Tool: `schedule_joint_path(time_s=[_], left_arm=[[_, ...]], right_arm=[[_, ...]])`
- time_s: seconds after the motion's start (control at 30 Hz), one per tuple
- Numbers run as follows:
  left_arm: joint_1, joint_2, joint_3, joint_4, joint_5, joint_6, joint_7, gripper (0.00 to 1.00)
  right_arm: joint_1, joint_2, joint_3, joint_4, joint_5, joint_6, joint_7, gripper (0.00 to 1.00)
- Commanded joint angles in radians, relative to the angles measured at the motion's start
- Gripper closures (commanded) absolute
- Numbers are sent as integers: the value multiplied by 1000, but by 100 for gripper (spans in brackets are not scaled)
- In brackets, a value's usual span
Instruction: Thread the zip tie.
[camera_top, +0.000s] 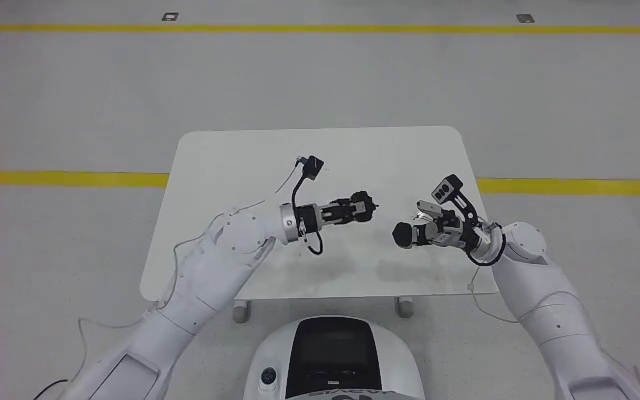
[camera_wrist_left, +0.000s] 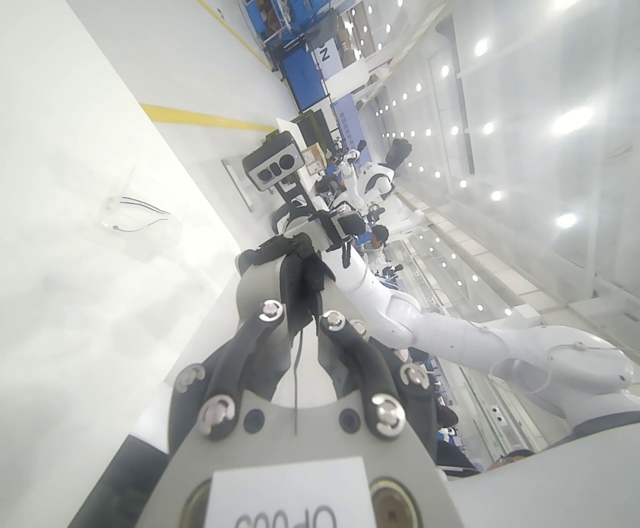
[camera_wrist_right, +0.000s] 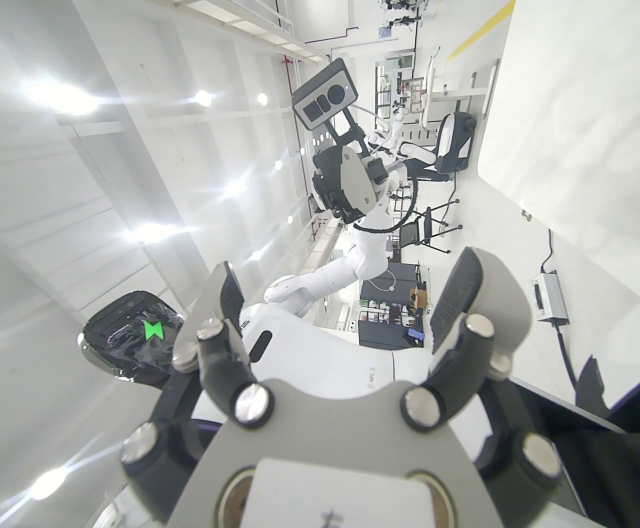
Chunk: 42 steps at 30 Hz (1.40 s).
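Note:
My left gripper (camera_top: 366, 208) hovers over the middle of the white table (camera_top: 230, 160), shut on a thin black zip tie (camera_wrist_left: 297, 370). In the left wrist view the tie runs from the closed fingertips (camera_wrist_left: 292, 280) back toward the wrist. My right gripper (camera_top: 404, 235) faces the left one a short gap to its right, and its fingers (camera_wrist_right: 457, 295) are spread with nothing between them. In the right wrist view the left gripper (camera_wrist_right: 345, 187) appears end-on, farther off. The tie's tip pokes out just past the left fingertips.
A small bundle of thin dark and clear strands (camera_wrist_left: 135, 220) lies on the table beyond the left gripper. Bare tabletop lies around both grippers and under the left one. The table's right edge (camera_top: 480, 220) passes under the right forearm.

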Motion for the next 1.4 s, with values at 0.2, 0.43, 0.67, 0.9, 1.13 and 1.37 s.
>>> schedule_joint_path(time_s=[0.2,0.43,0.67,0.9,1.13,1.37], left_arm=[[1,-1,-1,-2,-5,0,-7,100],[1,-1,-1,-2,-5,0,-7,100],[1,-1,-1,-2,-5,0,-7,100],[1,-1,-1,-2,-5,0,-7,100],[1,-1,-1,-2,-5,0,-7,100],[1,-1,-1,-2,-5,0,-7,100]], right_arm=[[0,0,2,-1,-3,-2,-10,0],[-30,34,94,-79,-214,-51,-93,0],[-70,68,186,-198,-486,-31,-231,0],[-87,75,174,-267,-670,3,-349,0],[-87,75,174,-267,-670,3,-349,0],[-24,88,193,-283,-793,10,-335,0]])
